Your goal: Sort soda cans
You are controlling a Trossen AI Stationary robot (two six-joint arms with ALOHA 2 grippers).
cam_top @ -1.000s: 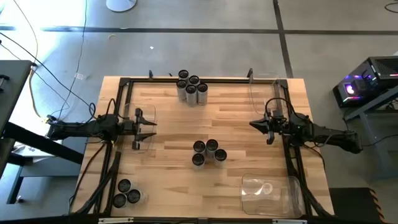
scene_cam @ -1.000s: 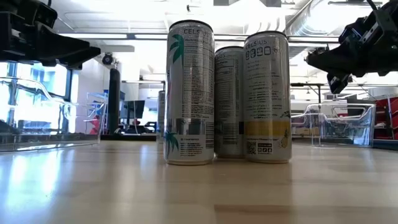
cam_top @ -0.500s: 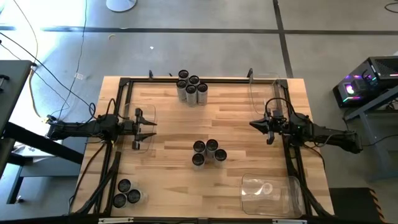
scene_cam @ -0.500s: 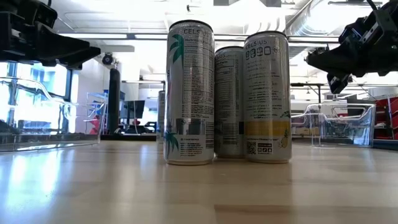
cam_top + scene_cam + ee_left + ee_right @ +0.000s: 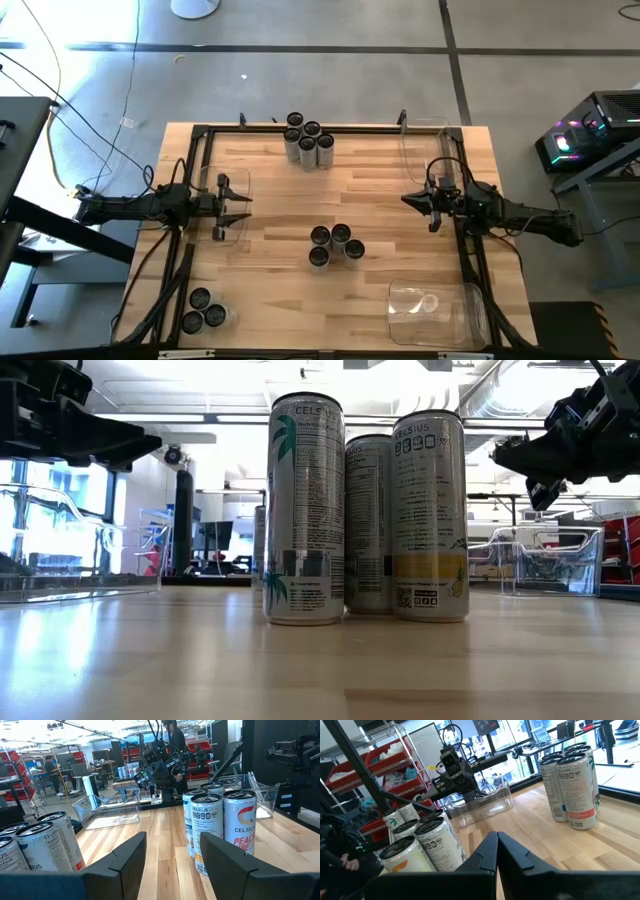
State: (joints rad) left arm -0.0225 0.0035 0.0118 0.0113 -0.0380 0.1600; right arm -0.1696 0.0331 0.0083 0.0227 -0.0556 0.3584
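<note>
Soda cans stand in three upright clusters on the wooden table point(image 5: 400, 200), none held. Nearest the front edge, three cans point(image 5: 204, 310) sit at the left corner; a cluster of four point(image 5: 336, 245) holds the middle; five more point(image 5: 307, 139) crowd the far edge. A clear bin point(image 5: 435, 310) rests at the front right corner, another point(image 5: 238, 195) lies under the left arm's reach, and a third point(image 5: 425, 145) seems to stand at the far right — its outline is faint.

The left gripper point(image 5: 228, 207) hovers above the left-side bin, its fingers point(image 5: 125, 857) parted with nothing between them, looking across at the middle cluster. The right gripper point(image 5: 418, 201) waits at the table's right edge, fingers pressed together and empty.

No can looks picked yet, so the step in hand is likely a first reach. The cans touch one another, so the left gripper would do well to take an outer can of the middle cluster, approach from its free side, grasp around the body below the rim — and lift straight up before travelling, lest neighbours topple.
</note>
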